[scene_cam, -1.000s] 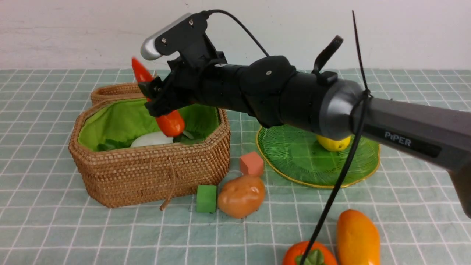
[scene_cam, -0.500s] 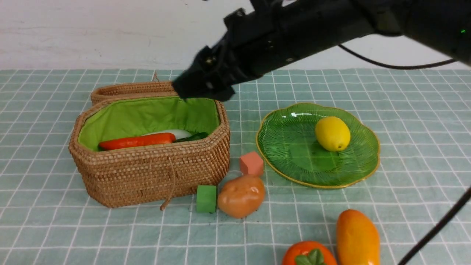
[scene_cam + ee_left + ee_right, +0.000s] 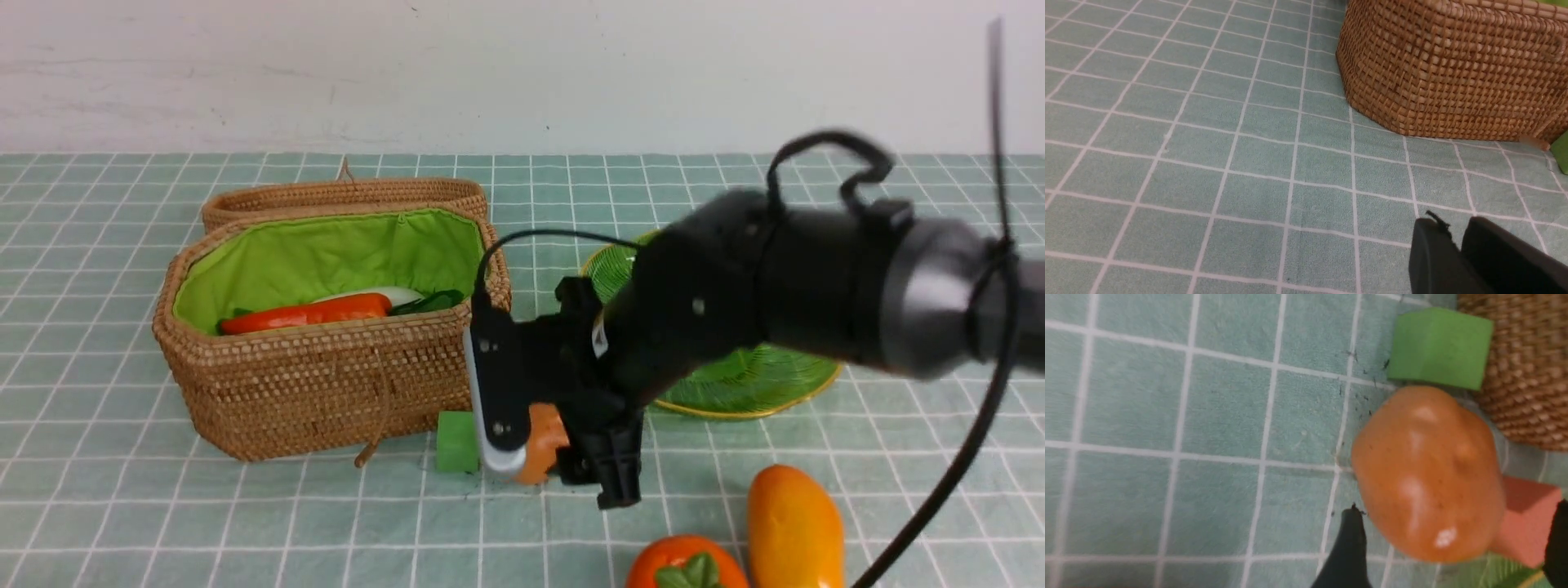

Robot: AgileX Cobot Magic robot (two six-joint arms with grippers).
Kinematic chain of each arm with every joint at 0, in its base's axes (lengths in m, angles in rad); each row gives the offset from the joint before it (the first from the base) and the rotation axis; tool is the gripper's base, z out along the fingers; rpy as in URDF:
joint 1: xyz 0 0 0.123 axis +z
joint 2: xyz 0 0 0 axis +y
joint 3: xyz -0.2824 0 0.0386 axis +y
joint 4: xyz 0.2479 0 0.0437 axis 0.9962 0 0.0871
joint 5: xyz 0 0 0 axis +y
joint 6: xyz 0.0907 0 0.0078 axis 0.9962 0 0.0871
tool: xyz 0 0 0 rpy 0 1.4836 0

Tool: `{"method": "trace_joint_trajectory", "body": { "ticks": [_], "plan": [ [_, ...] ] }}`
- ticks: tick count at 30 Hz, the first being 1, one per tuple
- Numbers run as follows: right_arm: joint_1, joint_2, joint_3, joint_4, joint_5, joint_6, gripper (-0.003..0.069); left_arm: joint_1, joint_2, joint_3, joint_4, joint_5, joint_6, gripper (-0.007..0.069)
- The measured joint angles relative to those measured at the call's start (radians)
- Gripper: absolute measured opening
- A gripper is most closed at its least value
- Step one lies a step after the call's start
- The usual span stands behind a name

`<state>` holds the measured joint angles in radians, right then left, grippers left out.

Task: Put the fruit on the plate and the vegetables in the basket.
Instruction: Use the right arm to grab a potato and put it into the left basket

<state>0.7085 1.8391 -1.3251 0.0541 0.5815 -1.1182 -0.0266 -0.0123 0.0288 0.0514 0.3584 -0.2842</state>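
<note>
My right gripper is open, low over the brown-orange potato. In the right wrist view its jaws stand wide on either side of the potato, not closed on it. The wicker basket holds the red-orange carrot-like piece and the white radish. The green plate is half hidden behind my right arm, and the lemon is hidden. The mango and persimmon lie at the front right. My left gripper is slightly open and empty above the cloth near the basket. The eggplant is out of view.
A green cube sits between the basket and the potato, touching the potato in the right wrist view. A salmon-pink cube sits against the potato's other side, near the plate's rim. The basket's lid lies open behind it.
My right arm let the carrot-like piece go into the basket, lifted, then swung down to the potato. The arm now hides the lemon and part of the plate.
</note>
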Motion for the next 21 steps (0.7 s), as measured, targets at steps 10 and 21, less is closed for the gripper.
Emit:
{"method": "trace_joint_trajectory", "body": {
  "ticks": [10, 21],
  "plan": [
    [0.000, 0.121, 0.010, -0.008, -0.195, -0.055, 0.0594, 0.000, 0.000, 0.000, 0.000, 0.000, 0.000, 0.0113],
    [0.000, 0.116, -0.012, -0.011, -0.104, -0.047, 0.0558, 0.000, 0.000, 0.000, 0.000, 0.001, 0.000, 0.0119]
  ]
}}
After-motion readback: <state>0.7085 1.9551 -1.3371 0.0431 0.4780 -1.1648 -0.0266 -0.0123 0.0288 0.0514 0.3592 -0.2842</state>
